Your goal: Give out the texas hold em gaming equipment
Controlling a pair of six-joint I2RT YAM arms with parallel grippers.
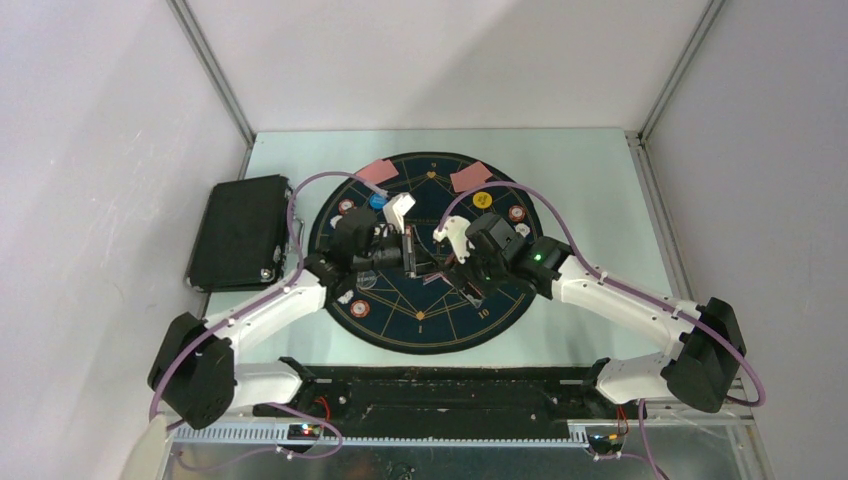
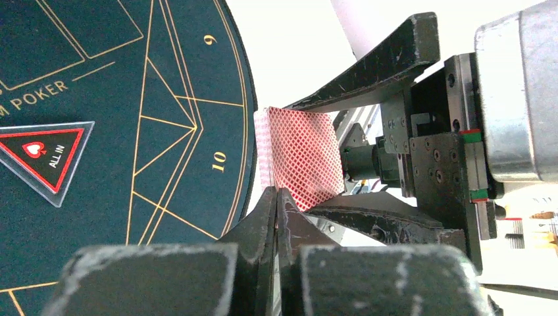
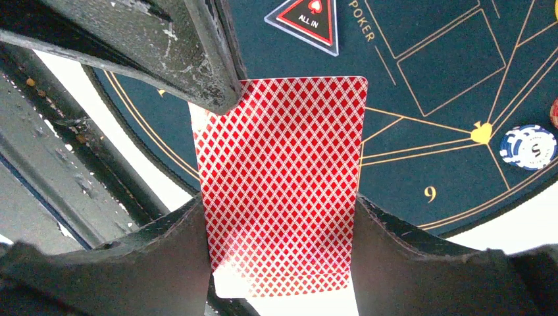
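Lying shut beside mat: black case; right pincer holds cards.

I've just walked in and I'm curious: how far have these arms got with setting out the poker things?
Looks partly done: two pink cards lie at the mat's far edge, with chips set around it. In hand: the right jaws hold the card pack while the left jaws pinch its edge, seemingly to pull one off. Left: probably more cards for the near places.
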